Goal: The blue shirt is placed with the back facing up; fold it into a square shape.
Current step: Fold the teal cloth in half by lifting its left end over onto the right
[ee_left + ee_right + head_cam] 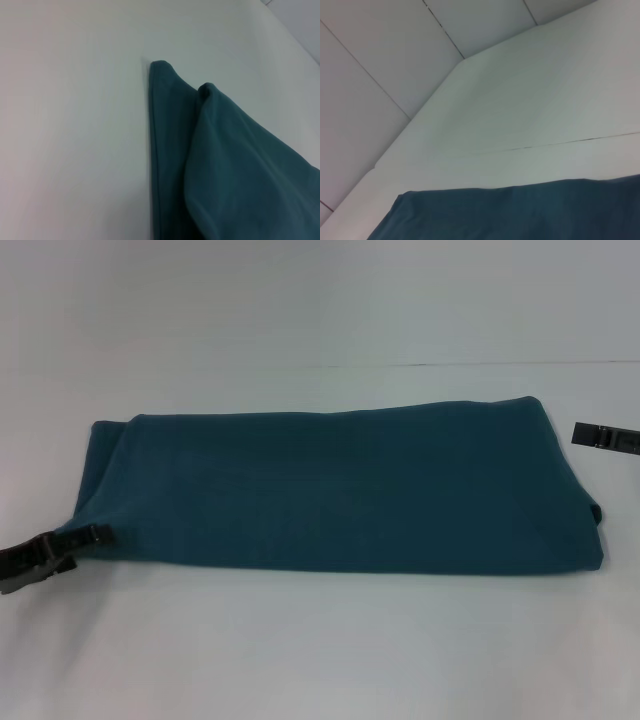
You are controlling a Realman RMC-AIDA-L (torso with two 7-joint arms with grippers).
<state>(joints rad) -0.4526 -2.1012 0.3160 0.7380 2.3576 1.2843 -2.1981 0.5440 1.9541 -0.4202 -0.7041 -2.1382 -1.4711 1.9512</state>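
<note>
Blue shirt (340,485) lying folded in a long band, left to right across the white table (320,660), with left gripper (92,536) open at its near-left corner, right gripper (606,437) just off the far-right end.

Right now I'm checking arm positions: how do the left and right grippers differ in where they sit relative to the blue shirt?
The left gripper touches the blue shirt at its near left corner; the right gripper sits off the shirt's far right edge, apart from it. The left angles in low; the right lies level. Both are dark.
</note>
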